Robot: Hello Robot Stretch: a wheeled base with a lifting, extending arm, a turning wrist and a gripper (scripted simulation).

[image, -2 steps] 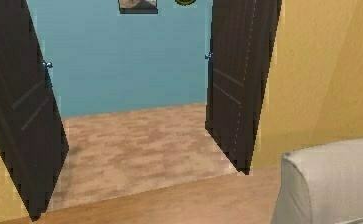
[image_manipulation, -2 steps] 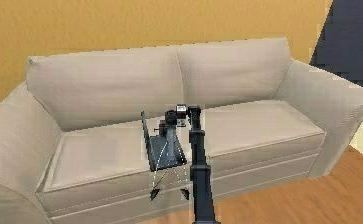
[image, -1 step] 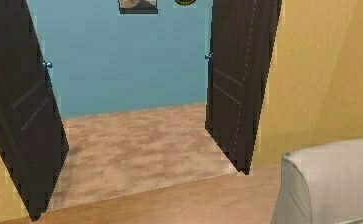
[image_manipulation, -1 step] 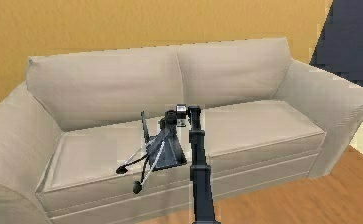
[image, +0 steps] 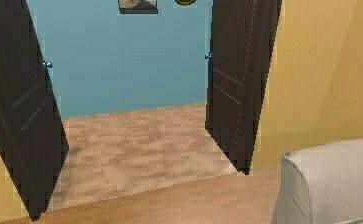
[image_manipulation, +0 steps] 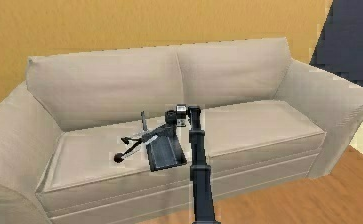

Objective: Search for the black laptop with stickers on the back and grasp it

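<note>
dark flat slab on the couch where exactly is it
In the arm side view the dark flat slab lies on the sofa, left cushion near the middle seam, at the end effector, left of the arm.

Dark arm (image_manipulation: 201, 175) and thin fingers (image_manipulation: 132, 147) show against a beige sofa (image_manipulation: 239, 75).

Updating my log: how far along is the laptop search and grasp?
Search looks done: a dark flat slab, probably the laptop, lies on the seat of the beige sofa. In hand: the arm is extended with the gripper by the slab. Left: a confirmed grasp; I cannot tell whether it holds anything.
</note>
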